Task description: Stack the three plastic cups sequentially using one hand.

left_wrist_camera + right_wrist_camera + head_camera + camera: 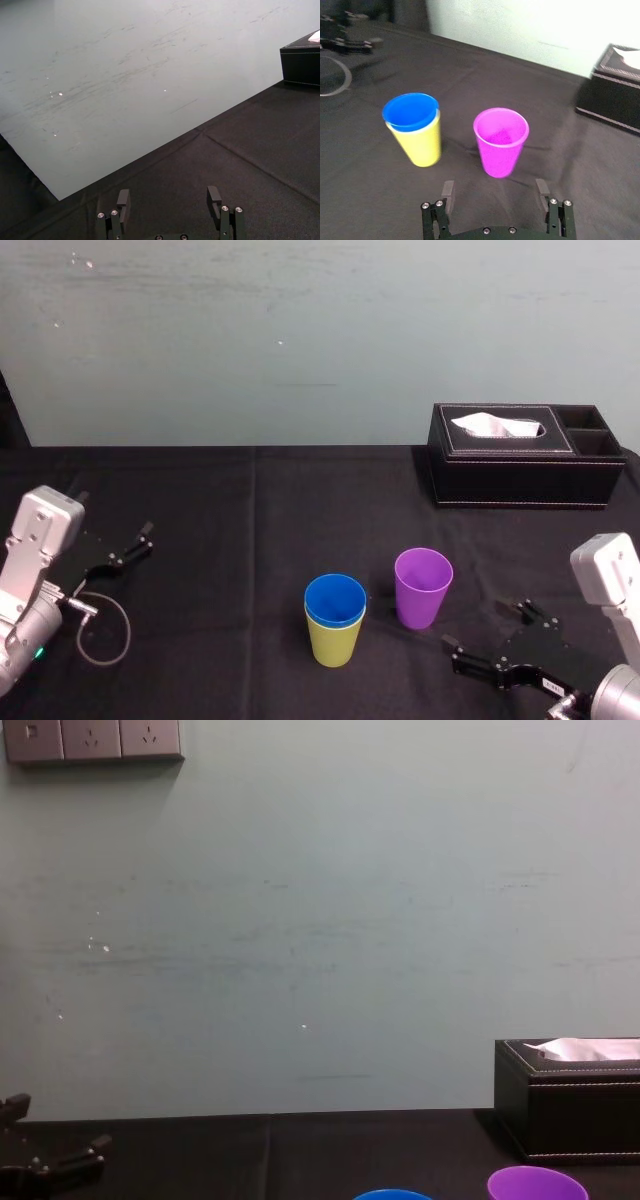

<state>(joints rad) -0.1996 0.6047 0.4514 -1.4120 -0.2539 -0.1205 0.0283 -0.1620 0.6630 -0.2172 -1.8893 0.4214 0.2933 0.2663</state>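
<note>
Wide-open jaws on our right gripper (494, 190) face the purple cup (500, 142). It stands upright on the black cloth (230, 540), just beside the stack and apart from it. In that stack the blue cup (335, 598) is already nested in the yellow-green cup (335, 642). We judge the step in hand to be grasping the purple cup, the last one left to stack.

To do it well, we bring one finger to each side of its wall, above mid-height, and close gently, since thin tapered plastic can squash or slip out. We then lift it clear of the blue rim, centre over it, lower straight down, and release only once it seats. We mind the stack, which a swept finger could tip. Our left gripper (168, 196), jaws parted too, sits parked at the table's left.
</note>
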